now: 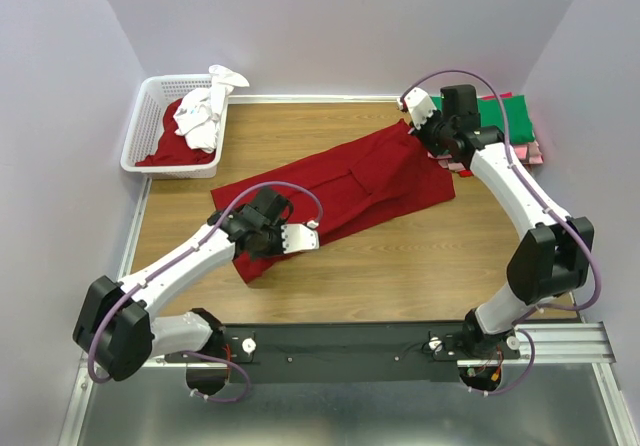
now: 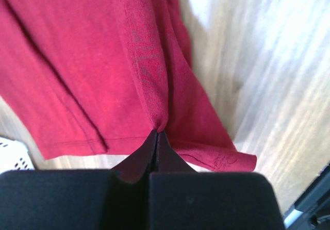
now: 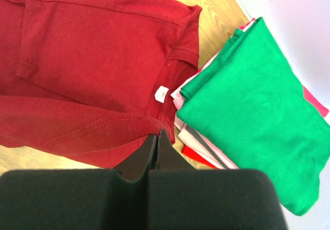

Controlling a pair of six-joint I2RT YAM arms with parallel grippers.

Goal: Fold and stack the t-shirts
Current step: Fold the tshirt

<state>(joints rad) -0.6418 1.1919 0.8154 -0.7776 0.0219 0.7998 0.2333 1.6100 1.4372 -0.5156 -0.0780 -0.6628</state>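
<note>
A dark red t-shirt [image 1: 345, 181] lies in a long diagonal strip across the wooden table. My left gripper [image 1: 262, 234] is at its lower left end, and in the left wrist view the gripper [image 2: 157, 134] is shut on a pinch of the dark red cloth [image 2: 93, 60] near the hem. My right gripper [image 1: 430, 138] is at the upper right end, and the right wrist view shows it [image 3: 157, 134] shut on a rolled edge of the shirt [image 3: 77, 49] near the white neck label [image 3: 161, 94]. Folded t-shirts are stacked beside it, a green one [image 3: 247, 96] on top.
A white lattice basket [image 1: 140, 131] at the back left holds a red shirt [image 1: 165, 146] and a white shirt [image 1: 203, 111]. The folded stack [image 1: 515, 121] sits against the right wall. Pale grey walls close in the left, back and right sides.
</note>
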